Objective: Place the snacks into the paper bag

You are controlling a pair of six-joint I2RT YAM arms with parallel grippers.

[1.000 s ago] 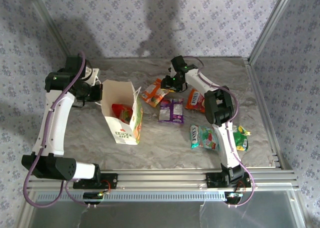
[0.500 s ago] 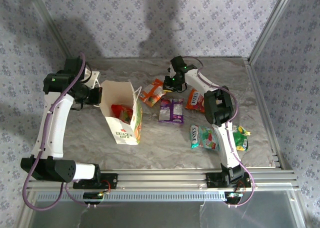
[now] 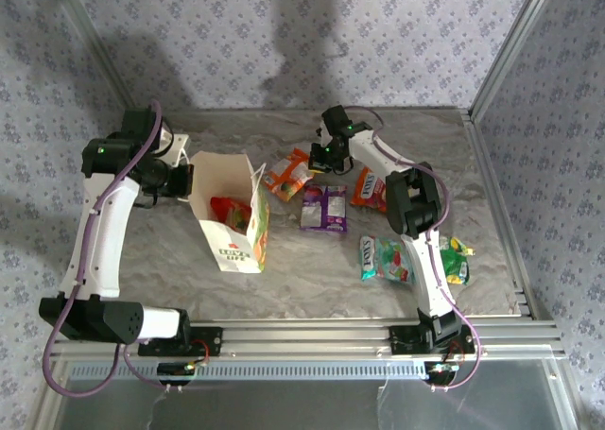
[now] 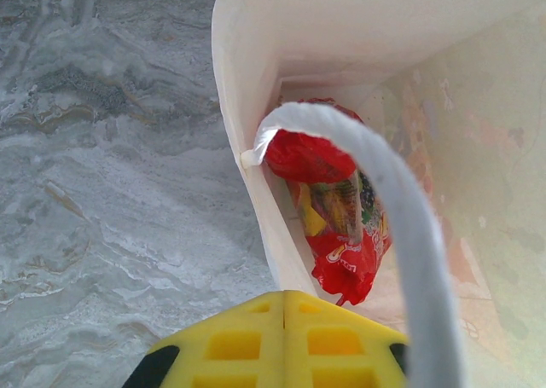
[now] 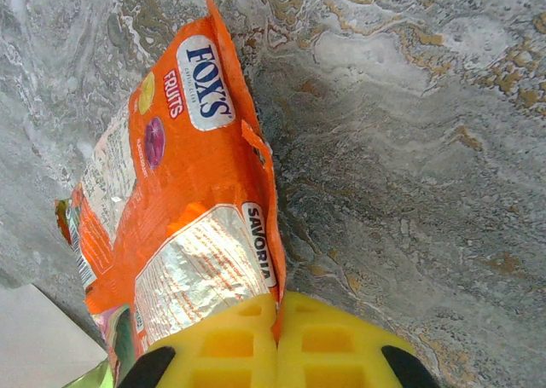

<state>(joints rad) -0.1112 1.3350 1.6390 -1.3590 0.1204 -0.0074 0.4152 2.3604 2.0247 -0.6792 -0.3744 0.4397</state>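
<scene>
We clamp the orange packet [image 5: 188, 200] by its edge in our right gripper [image 5: 277, 315], bare table [image 5: 409, 149] beside it; our left gripper [image 4: 284, 320] pinches the bag [image 4: 341, 30] at its rim.

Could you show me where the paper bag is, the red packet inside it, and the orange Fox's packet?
paper bag [image 3: 225, 177], top view, on its white inner wall.
red packet [image 4: 333, 213], left wrist view, on its printed middle.
orange Fox's packet [image 5: 196, 183], right wrist view, on its orange front.
</scene>
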